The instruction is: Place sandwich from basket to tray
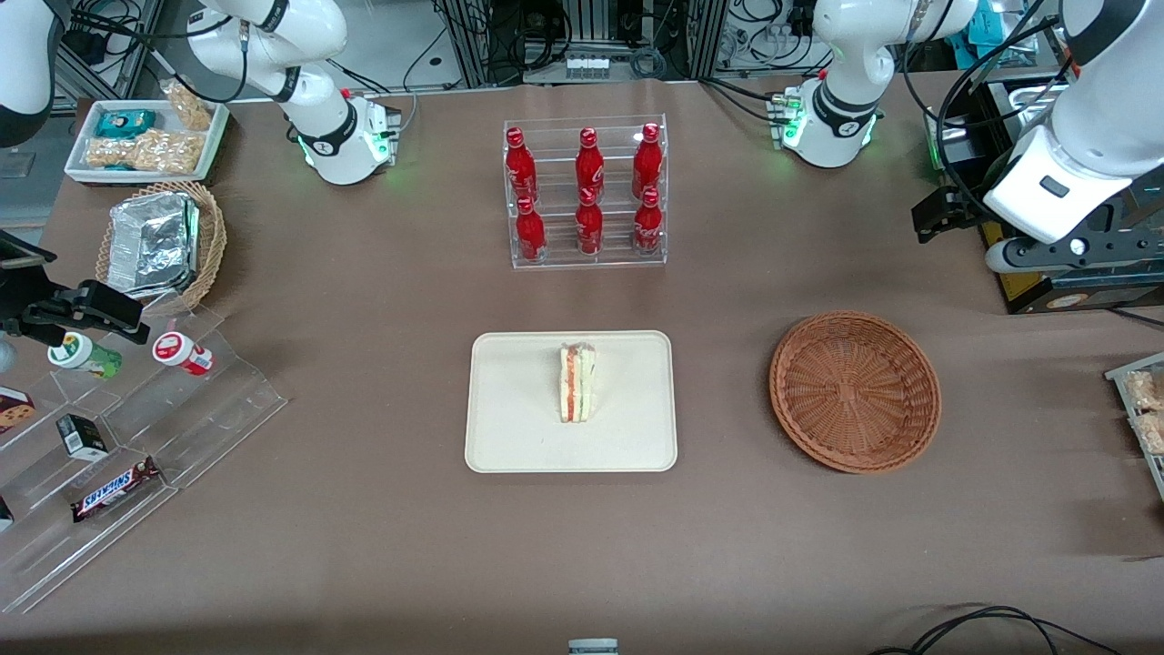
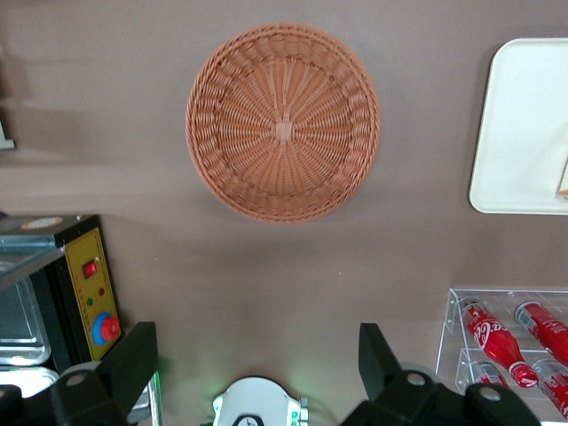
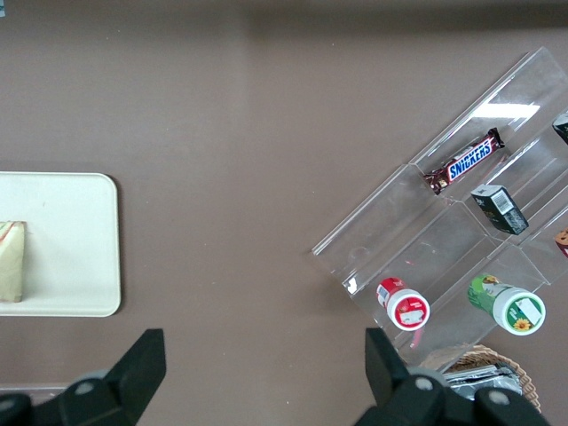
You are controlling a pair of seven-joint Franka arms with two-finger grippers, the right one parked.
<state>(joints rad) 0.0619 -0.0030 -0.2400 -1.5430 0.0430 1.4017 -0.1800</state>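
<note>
The sandwich [image 1: 577, 382], a pale bread wedge with orange-red and green layers, stands on the cream-beige tray [image 1: 509, 428] at the table's middle. The reddish-brown wicker basket [image 1: 855, 391] lies beside the tray, toward the working arm's end, with nothing in it. My left gripper [image 1: 937, 216] hangs high above the table, farther from the front camera than the basket, open and holding nothing. In the left wrist view the open gripper [image 2: 257, 364] is apart from the basket [image 2: 282, 133] and the tray [image 2: 519, 124]; only an edge of the sandwich [image 2: 563, 182] shows.
A clear rack of red bottles [image 1: 587, 196] stands farther from the camera than the tray. A yellow-faced control box [image 2: 89, 284] sits near the gripper. At the parked arm's end are a stepped acrylic snack stand [image 1: 136, 428], a tan basket with foil containers [image 1: 164, 241] and a white snack tray [image 1: 145, 136].
</note>
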